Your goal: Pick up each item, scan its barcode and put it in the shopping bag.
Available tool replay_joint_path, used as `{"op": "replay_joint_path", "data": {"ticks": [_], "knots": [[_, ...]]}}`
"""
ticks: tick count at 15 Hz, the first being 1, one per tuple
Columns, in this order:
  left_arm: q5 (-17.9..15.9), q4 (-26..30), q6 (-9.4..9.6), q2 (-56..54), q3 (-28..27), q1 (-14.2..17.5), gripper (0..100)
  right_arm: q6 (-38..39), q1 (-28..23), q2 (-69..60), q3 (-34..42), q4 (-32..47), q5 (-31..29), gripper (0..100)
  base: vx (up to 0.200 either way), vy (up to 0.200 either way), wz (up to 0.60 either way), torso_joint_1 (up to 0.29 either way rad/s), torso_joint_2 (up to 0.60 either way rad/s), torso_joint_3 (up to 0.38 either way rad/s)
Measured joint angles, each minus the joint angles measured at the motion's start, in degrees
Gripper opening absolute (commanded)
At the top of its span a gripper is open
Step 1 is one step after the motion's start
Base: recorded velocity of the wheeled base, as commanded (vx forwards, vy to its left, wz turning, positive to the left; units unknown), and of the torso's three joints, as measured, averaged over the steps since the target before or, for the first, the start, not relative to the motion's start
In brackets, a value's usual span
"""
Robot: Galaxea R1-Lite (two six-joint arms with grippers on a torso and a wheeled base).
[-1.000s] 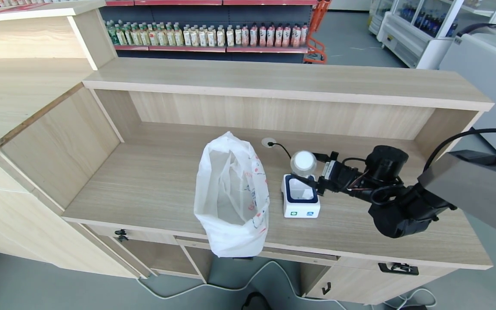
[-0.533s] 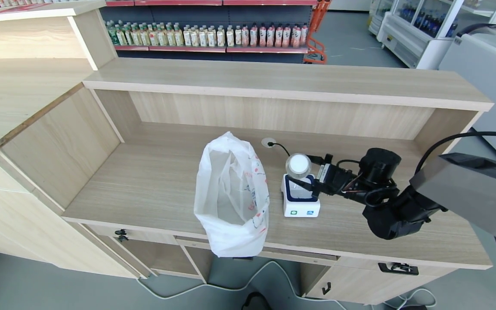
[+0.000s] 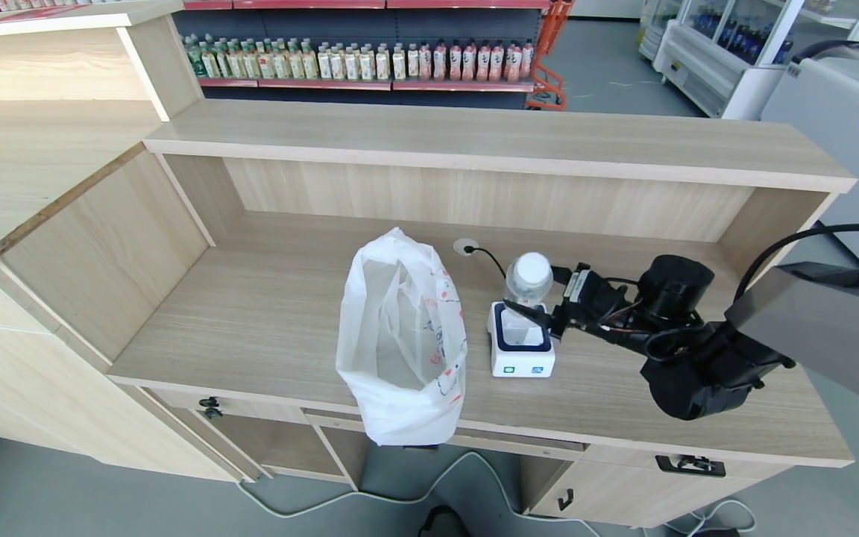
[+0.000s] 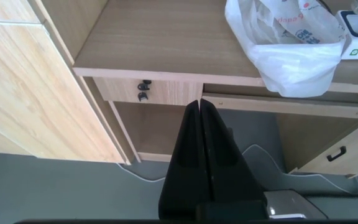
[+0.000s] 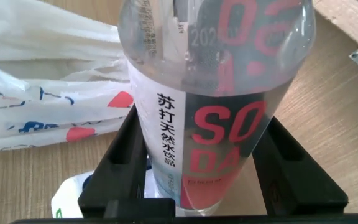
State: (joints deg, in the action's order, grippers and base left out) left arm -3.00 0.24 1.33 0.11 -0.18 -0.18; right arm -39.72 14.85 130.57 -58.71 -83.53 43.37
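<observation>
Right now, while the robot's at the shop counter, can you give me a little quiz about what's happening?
1. True or false: the right gripper is shut on the clear plastic soda bottle with a white cap.
2. Fill in: the white plastic shopping bag stands on the robot's ____ of the small white scanner box.
3. The bottle is held closest to: A the bag, B the scanner, C the black drawer handle.
Key: 1 true; 2 left; 3 B.
</observation>
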Motion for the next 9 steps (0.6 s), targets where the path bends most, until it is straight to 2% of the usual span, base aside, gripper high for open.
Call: {"op": "replay_joint_path", "data": {"ticks": [2, 4, 7, 9], "knots": [[0.0, 0.0, 0.00, 0.0, 0.0, 0.0, 0, 9.4, -0.3, -5.1, 1.6, -2.2, -4.8, 0, 0.000, 0.000, 0.00, 0.000, 0.00, 0.000], [0.0, 0.0, 0.00, 0.0, 0.0, 0.0, 0, 17.6, -0.5, -13.0, 3.2, 2.5, -12.8, 0, 0.000, 0.000, 0.00, 0.000, 0.00, 0.000], [0.0, 0.0, 0.00, 0.0, 0.0, 0.0, 0, 32.4, -0.3, -28.8, 7.6, 24.4, -27.4, 0, 0.000, 0.000, 0.00, 0.000, 0.00, 0.000], [0.0, 0.0, 0.00, 0.0, 0.0, 0.0, 0, 40.5, -0.2, -36.2, 12.3, 32.6, -35.2, 0, 0.000, 0.000, 0.00, 0.000, 0.00, 0.000]]}}
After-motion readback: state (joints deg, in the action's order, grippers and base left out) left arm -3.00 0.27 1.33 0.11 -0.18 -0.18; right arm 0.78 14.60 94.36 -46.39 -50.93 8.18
